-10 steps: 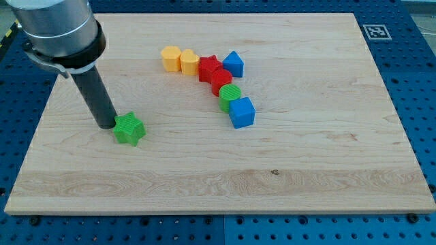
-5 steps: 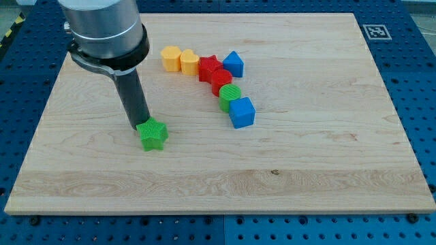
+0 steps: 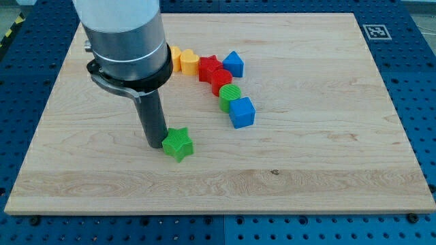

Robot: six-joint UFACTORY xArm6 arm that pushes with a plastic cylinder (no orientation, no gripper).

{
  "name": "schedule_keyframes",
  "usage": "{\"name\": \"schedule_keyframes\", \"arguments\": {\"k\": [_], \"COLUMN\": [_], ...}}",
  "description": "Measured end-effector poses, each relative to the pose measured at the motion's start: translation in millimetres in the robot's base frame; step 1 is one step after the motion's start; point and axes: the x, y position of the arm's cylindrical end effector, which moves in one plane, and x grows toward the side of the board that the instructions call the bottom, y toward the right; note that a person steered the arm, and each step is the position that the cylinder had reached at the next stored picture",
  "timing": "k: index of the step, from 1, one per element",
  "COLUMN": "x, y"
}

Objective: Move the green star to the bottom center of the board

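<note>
One push in hand — my tip (image 3: 155, 144) touches the star (image 3: 178, 143) (left side); next, shove down-right — no fingers here

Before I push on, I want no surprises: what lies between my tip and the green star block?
Nothing. In the camera view my tip sits right against the green star block, on its left, no gap visible.
</note>
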Motion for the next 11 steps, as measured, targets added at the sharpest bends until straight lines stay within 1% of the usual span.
{"name": "schedule_keyframes", "arguments": {"k": [1,3,5,8,11], "x": [0,1,11,13,27], "y": [0,20,43,58,78]}}
